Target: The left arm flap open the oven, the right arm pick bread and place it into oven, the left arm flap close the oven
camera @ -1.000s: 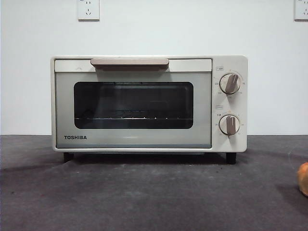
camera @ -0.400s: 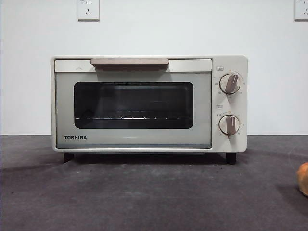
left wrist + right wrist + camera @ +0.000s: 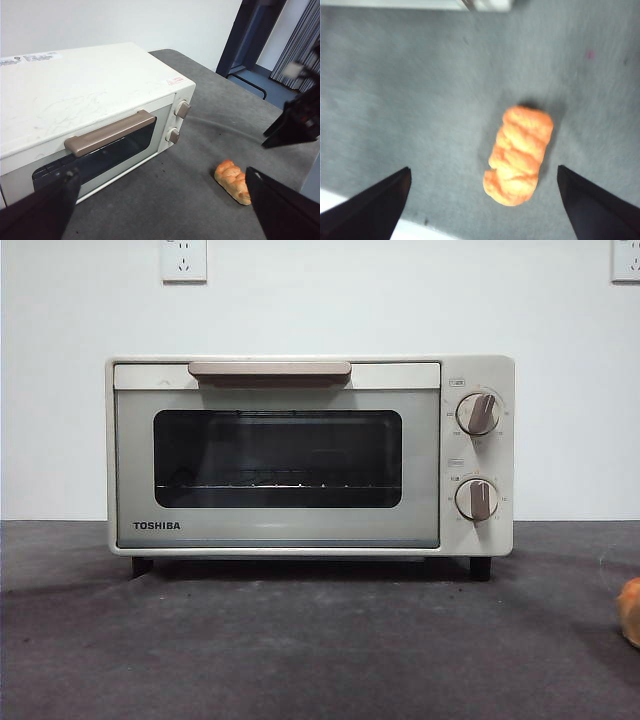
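Cream-white oven (image 3: pixel 95 100) sits door-shut below my left claw (image 3: pixel 160 200), handle (image 3: pixel 110 132) still well away from its wide-open, empty jaws; my right side goes first. Bread (image 3: pixel 520 155) lies on the table (image 3: pixel 420 100), well below my right claw's (image 3: pixel 482 200) spread, empty jaws, lengthwise.

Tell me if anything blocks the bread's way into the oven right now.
Yes: the oven door is shut, handle up, so the bread lying on the table has no way in. The left gripper hangs open well away from the handle.
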Robot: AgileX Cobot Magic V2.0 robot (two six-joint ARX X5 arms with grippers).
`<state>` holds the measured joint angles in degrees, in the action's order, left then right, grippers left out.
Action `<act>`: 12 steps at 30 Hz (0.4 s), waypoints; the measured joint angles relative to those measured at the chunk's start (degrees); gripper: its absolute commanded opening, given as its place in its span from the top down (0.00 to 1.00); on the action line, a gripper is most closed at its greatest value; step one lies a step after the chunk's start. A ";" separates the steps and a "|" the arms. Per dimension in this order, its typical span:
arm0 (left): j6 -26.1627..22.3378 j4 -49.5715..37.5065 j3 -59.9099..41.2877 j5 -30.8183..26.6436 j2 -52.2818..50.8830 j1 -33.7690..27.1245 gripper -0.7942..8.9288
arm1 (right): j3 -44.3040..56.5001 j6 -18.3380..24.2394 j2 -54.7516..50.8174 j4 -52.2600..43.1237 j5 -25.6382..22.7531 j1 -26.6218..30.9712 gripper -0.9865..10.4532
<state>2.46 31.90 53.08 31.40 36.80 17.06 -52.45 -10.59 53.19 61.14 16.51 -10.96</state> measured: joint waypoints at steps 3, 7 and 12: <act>0.02 0.02 0.02 0.00 0.00 0.00 0.37 | 3.54 -2.45 3.02 -1.95 -3.56 -1.90 0.51; 0.02 0.15 0.02 0.00 0.00 0.00 0.37 | 8.22 -5.55 6.62 -5.95 -4.85 -3.48 0.51; 0.00 0.17 0.02 0.00 0.00 0.00 0.37 | 9.70 -8.37 12.09 -11.87 -7.78 -5.05 0.51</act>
<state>2.46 32.08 53.10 31.40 36.80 17.06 -42.74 -18.96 65.28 49.28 8.73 -16.01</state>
